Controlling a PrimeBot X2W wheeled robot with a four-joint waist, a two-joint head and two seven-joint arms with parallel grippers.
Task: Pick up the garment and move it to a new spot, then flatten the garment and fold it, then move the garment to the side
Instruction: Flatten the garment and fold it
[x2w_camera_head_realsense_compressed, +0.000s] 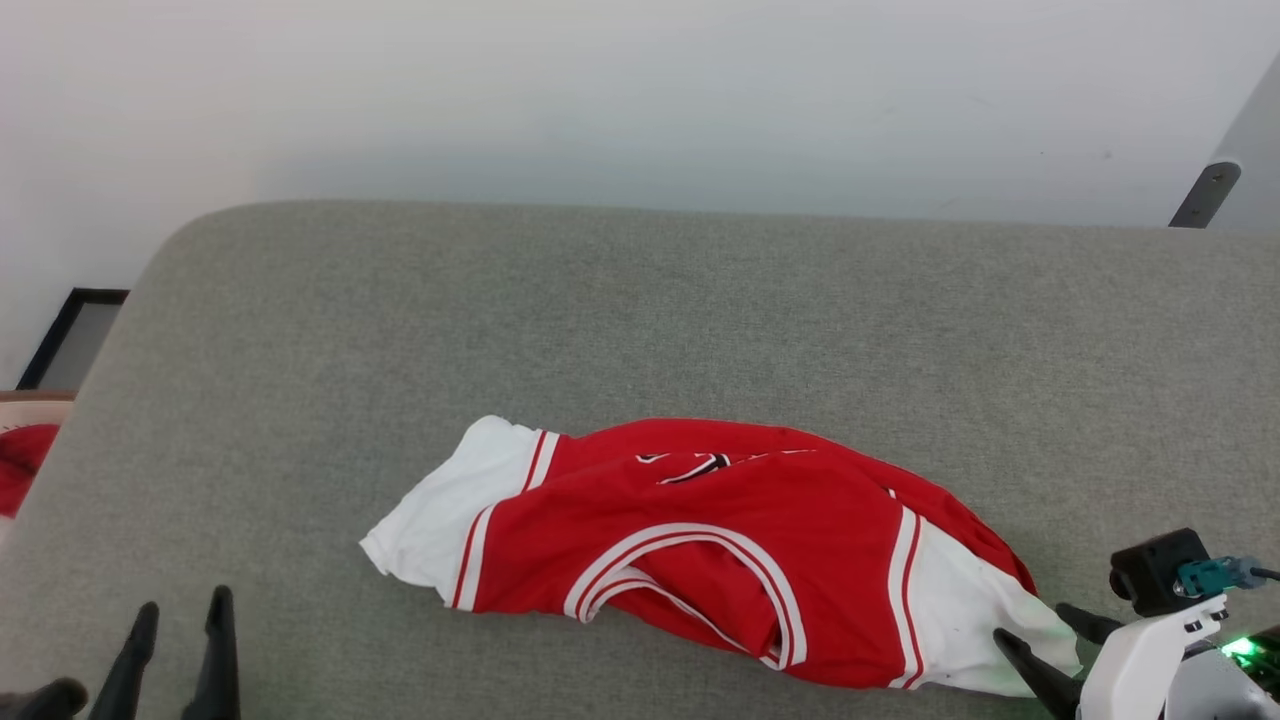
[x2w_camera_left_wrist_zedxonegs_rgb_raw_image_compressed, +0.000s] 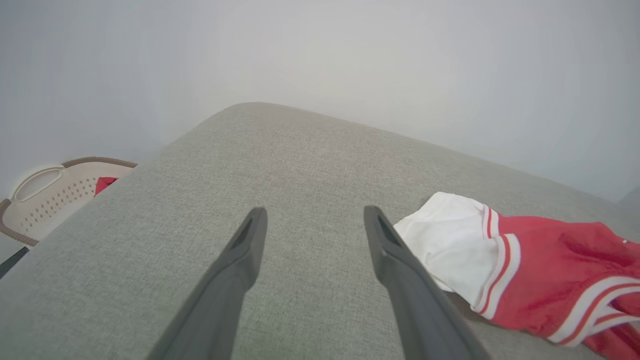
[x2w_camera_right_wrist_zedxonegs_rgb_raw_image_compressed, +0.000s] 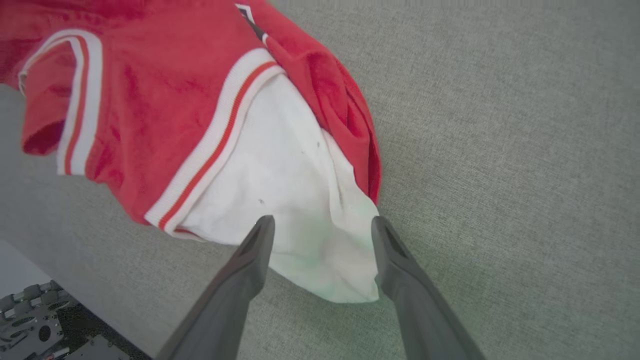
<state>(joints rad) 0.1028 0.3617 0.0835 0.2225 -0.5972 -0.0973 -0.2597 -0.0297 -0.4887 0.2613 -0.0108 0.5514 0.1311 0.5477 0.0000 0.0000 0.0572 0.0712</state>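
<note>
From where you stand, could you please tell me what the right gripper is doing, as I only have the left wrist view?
Observer: The right gripper is open, its fingers straddling the garment at its other white sleeve.
Operator: Is it gripping that sleeve?
Observer: No, the sleeve end lies slack on the grey cushion between them.
Operator: Is the garment flat yet?
Observer: No, the head view shows it bunched in a long band, its black lettering mostly hidden in a fold.
</note>
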